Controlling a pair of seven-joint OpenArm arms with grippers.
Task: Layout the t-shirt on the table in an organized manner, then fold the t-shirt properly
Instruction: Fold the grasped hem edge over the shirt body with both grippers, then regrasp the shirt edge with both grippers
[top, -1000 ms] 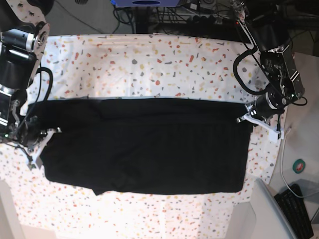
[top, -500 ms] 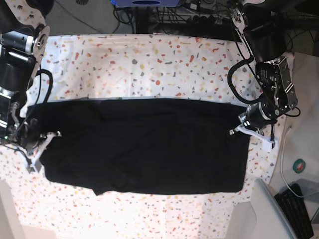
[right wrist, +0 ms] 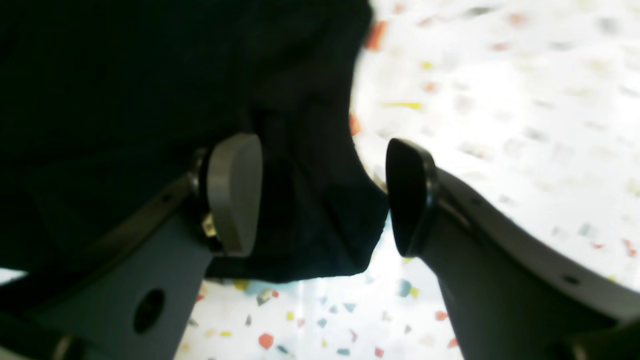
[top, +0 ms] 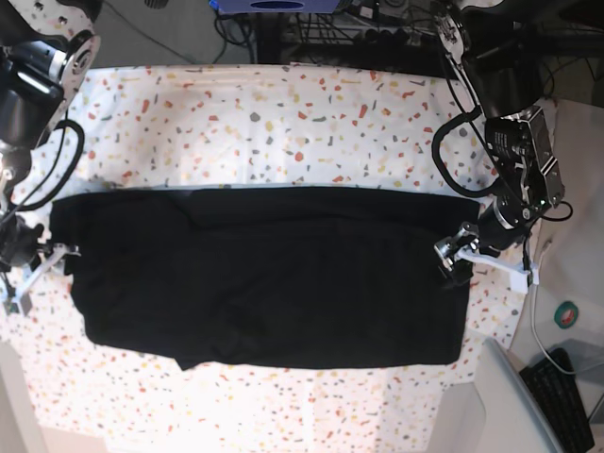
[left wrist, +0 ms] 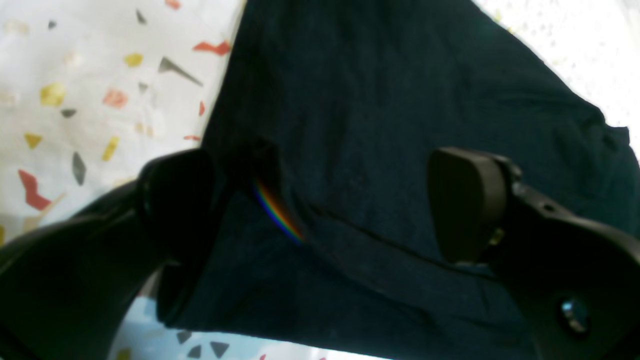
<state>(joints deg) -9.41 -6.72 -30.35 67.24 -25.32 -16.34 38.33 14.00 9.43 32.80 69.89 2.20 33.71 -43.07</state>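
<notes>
The t-shirt is being shown lying flat across the middle of the table, spread as a wide black band with its long edges fairly straight and only faint creases across it; no print is being shown on the side that faces up. At one short edge, the left gripper is being held with its jaws spread wide, the cloth passing loosely between them and not being pinched, as the left wrist view makes plain. At the opposite short edge, the right gripper is likewise being held released, its fingers parted with a fold of cloth sitting untouched in the gap. A lengthwise fold is judged to be already made, the garment being laid out as a doubled strip. What is left, by the look of it, is the crosswise folding into a compact packet.
</notes>
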